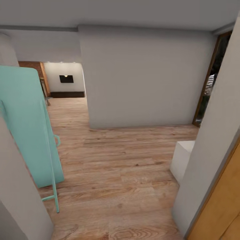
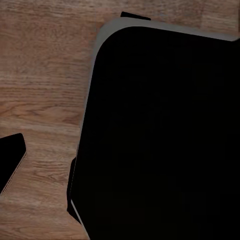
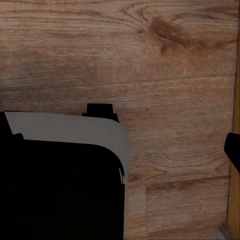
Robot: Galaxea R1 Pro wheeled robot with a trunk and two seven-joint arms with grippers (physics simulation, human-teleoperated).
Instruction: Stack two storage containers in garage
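Grippers: open or closed can't be told; L wrist view has a dark finger tip (image 2: 11, 161) at left edge over wood floor (image 2: 45, 75) beside the robot's black base (image 2: 160, 140), R wrist view a dark tip (image 3: 233, 150) at right edge, base (image 3: 60, 185) lower left. Head view: plank floor (image 1: 113, 166) runs center frame past a grey wall (image 1: 143, 76), teal rack (image 1: 26, 126) at left, white box (image 1: 182, 160) lower right, wooden door (image 1: 220, 206) in bottom-right corner. Brick wall (image 1: 36, 68) and dark screen (image 1: 66, 79) sit upper left, far room; no containers here to place.
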